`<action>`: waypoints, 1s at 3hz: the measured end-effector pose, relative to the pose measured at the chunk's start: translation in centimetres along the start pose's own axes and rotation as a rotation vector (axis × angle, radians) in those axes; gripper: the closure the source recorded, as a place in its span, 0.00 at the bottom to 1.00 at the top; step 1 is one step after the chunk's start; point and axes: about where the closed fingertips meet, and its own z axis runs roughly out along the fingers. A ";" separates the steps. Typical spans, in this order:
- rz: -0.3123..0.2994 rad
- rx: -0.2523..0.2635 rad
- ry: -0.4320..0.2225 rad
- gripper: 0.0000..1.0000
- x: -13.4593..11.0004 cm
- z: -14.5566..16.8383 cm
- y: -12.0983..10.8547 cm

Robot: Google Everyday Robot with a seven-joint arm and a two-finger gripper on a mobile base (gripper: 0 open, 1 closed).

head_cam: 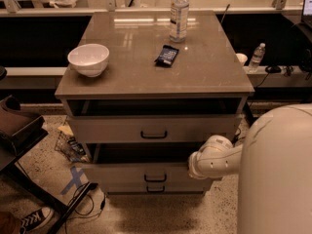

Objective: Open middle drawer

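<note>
The middle drawer (122, 173) is the grey-beige panel with a small dark bar handle (155, 178), second from the top of the cabinet. It stands pulled out toward me, with a dark gap above its front. My gripper (192, 165) is at the end of the white arm (217, 157), which reaches in from the right. It sits against the right end of that drawer's front, near the top edge. The arm's rounded wrist covers it.
The taller top drawer (112, 129) is slightly out, and the narrow bottom drawer (155, 189) is below. On the cabinet top (204, 72) are a white bowl (88, 59), a dark packet (166, 55) and a water bottle (179, 13). A dark chair (17, 130), cables and a shoe (34, 219) are at the left.
</note>
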 end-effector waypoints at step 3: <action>0.044 -0.045 0.006 1.00 0.9 -0.3 2.4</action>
